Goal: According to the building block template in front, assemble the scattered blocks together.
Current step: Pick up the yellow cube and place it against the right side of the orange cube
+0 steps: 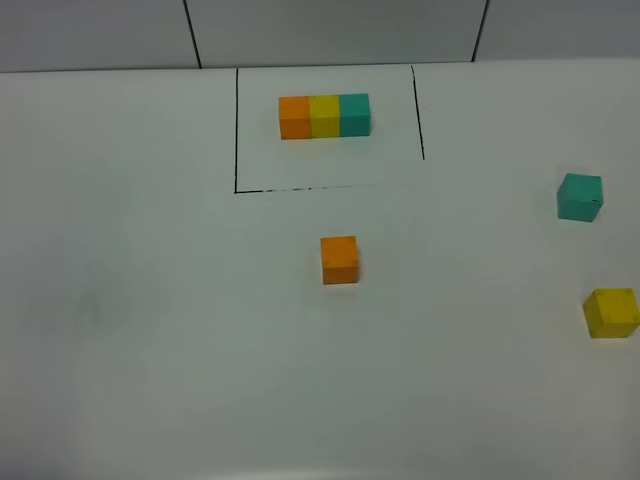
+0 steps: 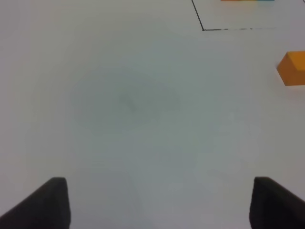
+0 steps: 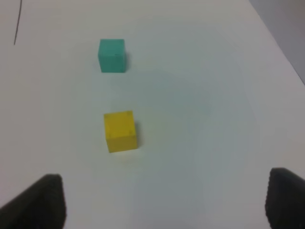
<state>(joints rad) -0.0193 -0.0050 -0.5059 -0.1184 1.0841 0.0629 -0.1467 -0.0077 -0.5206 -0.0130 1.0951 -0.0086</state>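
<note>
The template (image 1: 324, 116), a joined orange, yellow and teal row, lies inside black lines at the back middle. A loose orange cube (image 1: 339, 260) sits mid-table; it also shows in the left wrist view (image 2: 293, 68). A loose teal cube (image 1: 579, 196) and a loose yellow cube (image 1: 611, 313) sit at the right edge; both show in the right wrist view, teal (image 3: 112, 55) and yellow (image 3: 120, 130). My left gripper (image 2: 157, 202) is open and empty over bare table. My right gripper (image 3: 164, 200) is open and empty, short of the yellow cube. Neither gripper shows in the high view.
A black outline (image 1: 237, 130) frames the template; its corner shows in the left wrist view (image 2: 203, 29). The white table (image 1: 150, 300) ends at a grey tiled wall (image 1: 330, 30) at the back. The table's right edge shows in the right wrist view (image 3: 279, 43).
</note>
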